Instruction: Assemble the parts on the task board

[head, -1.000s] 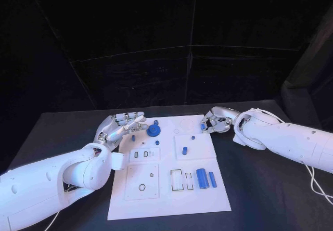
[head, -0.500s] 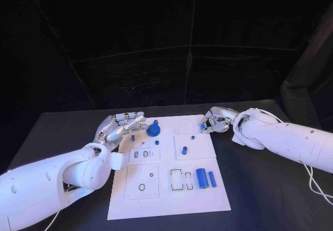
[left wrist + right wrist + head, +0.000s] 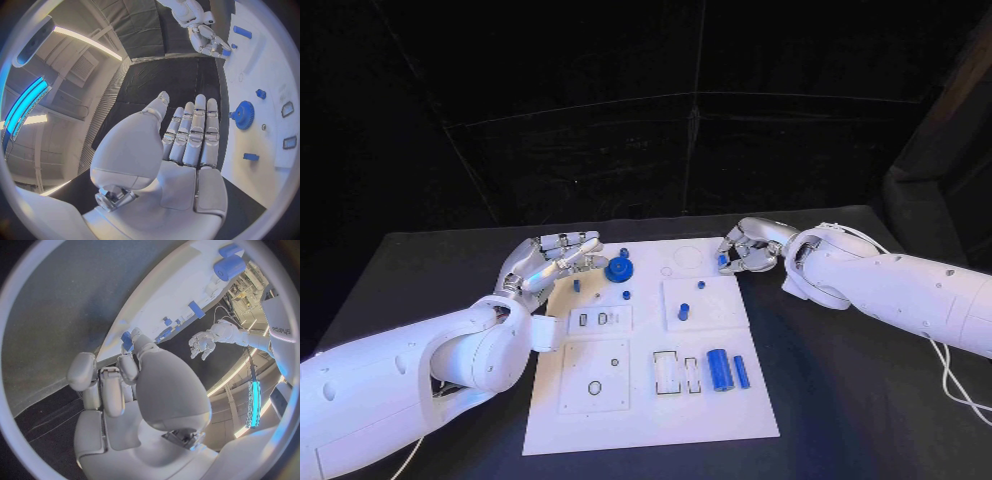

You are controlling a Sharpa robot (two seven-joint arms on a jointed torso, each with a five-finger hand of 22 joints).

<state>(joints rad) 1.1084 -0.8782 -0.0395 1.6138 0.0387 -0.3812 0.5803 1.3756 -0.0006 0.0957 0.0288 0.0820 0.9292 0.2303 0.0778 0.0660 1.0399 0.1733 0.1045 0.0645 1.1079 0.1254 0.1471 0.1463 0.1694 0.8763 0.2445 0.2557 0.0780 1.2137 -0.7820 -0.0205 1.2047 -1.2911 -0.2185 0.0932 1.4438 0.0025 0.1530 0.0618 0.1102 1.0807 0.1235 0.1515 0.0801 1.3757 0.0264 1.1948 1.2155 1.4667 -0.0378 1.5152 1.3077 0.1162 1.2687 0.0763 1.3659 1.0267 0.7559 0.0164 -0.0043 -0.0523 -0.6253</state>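
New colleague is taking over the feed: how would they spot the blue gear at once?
Start at the white task board mid-table and go to its far left corner, beside the left hand. The blue gear lies there: a toothed round disc, wider than any other blue part.

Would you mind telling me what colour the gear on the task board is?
The gear is blue; the left wrist view shows it best.

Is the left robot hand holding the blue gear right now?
No, the left robot hand is flat and empty beside the blue gear.
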